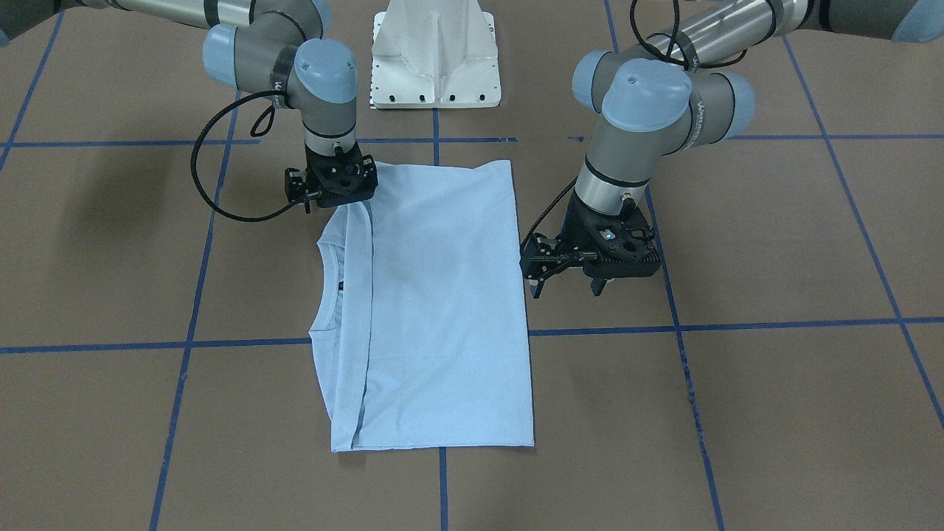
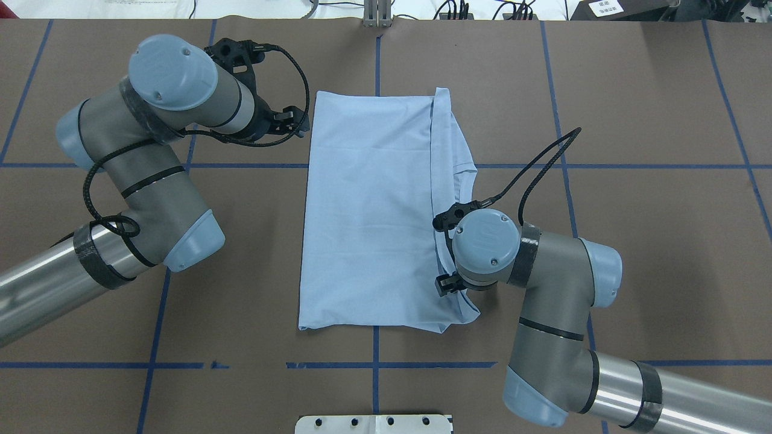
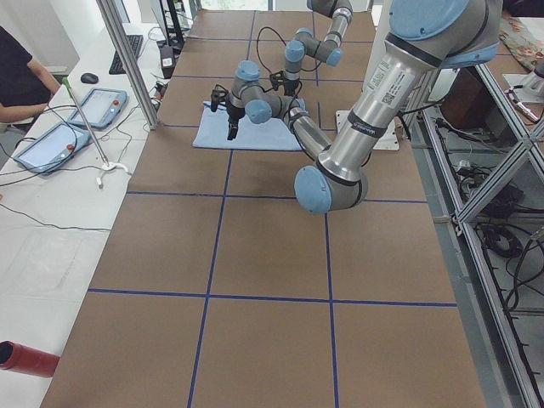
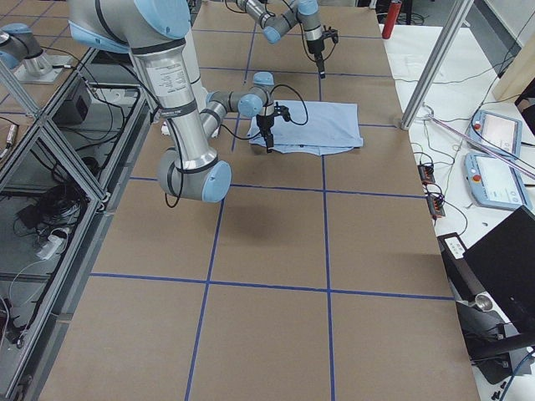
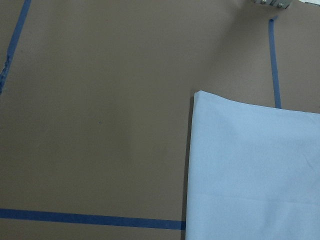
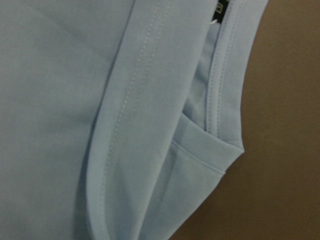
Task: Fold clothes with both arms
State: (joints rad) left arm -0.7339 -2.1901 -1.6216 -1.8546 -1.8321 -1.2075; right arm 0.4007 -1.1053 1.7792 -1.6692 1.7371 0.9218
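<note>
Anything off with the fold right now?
Nothing is damaged. The T-shirt lies flat, but the folded-over hem stops short of the collar, so a strip of the under layer shows. On that side the corner nearest the robot bulges past the otherwise square outline.

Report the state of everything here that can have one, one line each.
T-shirt: folded into a flat rectangle on the table, collar showing along one side.
left gripper: open, empty, beside the shirt.
right gripper: over the shirt's collar-side corner; its jaws are hidden, so open or shut cannot be told.
</note>
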